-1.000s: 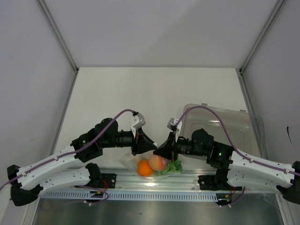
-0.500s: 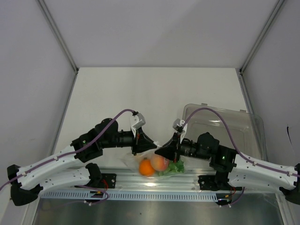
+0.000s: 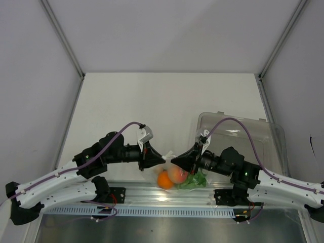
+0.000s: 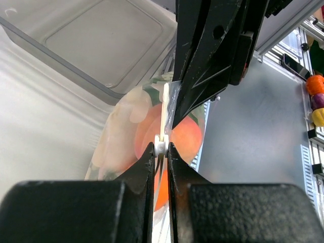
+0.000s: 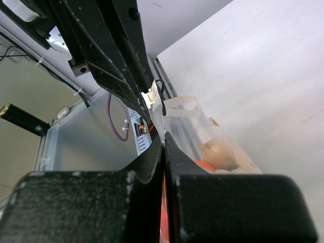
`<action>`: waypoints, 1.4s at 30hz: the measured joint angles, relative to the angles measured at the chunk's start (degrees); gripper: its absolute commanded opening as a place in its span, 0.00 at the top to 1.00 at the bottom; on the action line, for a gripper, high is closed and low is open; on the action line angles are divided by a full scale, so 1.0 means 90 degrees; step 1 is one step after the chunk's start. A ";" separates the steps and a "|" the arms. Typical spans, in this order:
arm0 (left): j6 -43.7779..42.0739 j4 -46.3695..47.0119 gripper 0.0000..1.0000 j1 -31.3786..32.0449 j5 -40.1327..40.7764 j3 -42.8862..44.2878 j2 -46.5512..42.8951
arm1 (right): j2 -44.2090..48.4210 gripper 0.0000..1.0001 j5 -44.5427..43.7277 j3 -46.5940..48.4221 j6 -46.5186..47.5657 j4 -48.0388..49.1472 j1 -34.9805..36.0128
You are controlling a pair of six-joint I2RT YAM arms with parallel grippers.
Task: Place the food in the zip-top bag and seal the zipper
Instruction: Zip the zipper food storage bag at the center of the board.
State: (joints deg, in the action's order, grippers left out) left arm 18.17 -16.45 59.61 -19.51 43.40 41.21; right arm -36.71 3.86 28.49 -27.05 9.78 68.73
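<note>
Mouth edge of zip-top bag [image 3: 171, 173] in clenched left claw [image 3: 164, 160], right claw [image 3: 173, 161], beside tray [image 3: 253, 132]

Expect bright, even, diffuse light in the top view. The table [image 3: 152, 101] reads near white, and shadows under the arms [image 3: 61, 177] are faint. Note glare on the metal rail [image 3: 164, 197] and pale reflections on the tray [image 3: 268, 132]. In the wrist views, the left gripper [image 4: 161, 152] and right gripper [image 5: 163, 147] are dark, close and out of focus. The bag [image 4: 116, 131] shows a soft sheen.
</note>
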 measured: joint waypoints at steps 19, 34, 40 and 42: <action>-0.0019 -0.0415 0.99 0.0000 -0.0022 -0.0175 -0.0469 | 0.1413 1.00 -0.0639 -0.0034 -0.0029 -0.0814 0.0005; -0.0027 -0.1044 0.99 0.0000 -0.0012 -0.0233 -0.0770 | 0.2647 1.00 -0.1727 0.0750 0.0231 -0.2363 -0.0044; -0.0078 -0.1190 1.00 0.0000 -0.0022 -0.0277 -0.0772 | 0.2110 0.73 -0.1226 0.1027 0.0396 -0.2426 -0.0053; -0.0090 -0.1202 0.99 0.0000 -0.0022 -0.0274 -0.0726 | 0.1409 0.52 -0.0857 0.1205 0.0437 -0.2550 -0.0051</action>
State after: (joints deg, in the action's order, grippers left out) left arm 17.37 -27.27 59.61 -19.70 40.93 34.68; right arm -24.03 -3.86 39.33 -23.11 -13.17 68.27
